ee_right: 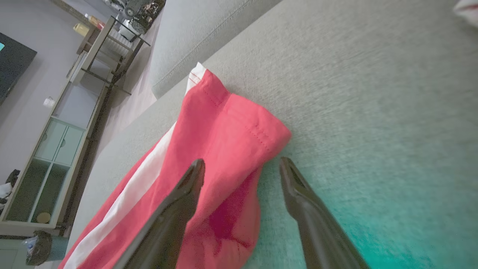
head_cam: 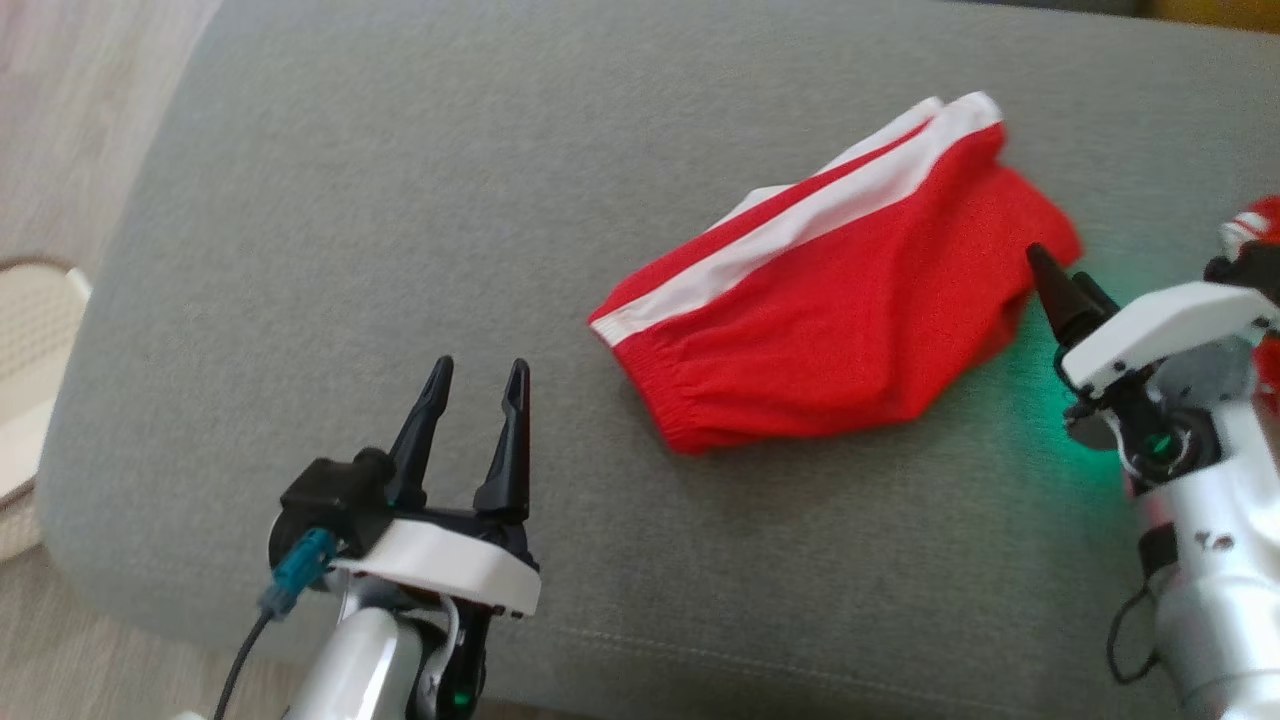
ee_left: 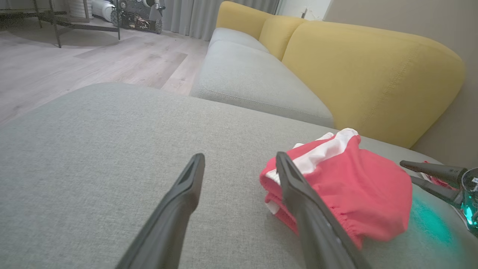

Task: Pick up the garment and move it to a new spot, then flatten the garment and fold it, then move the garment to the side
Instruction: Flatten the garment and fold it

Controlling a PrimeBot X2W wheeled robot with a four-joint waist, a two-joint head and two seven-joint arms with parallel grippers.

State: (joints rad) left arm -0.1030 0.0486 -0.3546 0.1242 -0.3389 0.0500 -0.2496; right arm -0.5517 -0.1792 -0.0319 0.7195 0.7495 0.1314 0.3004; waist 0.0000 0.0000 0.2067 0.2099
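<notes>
Flattening and folding looked still to come, as the garment lay loose and rumpled. At the lower left of the head view the left end effector (head_cam: 480, 365) hung wide open and empty over the grey cushion (head_cam: 400, 200). Right of centre lay the garment (head_cam: 830, 300), red with white stripes, doubled over. At the right edge the right end effector (head_cam: 1058, 270), spread and holding nothing, sat at its corner. The next move would call for closing there.

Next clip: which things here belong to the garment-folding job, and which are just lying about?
Job: red shorts; grey cushion under them; left hand and right hand, both open.
Lying about: pale basket; second red item; yellow backrests.
</notes>
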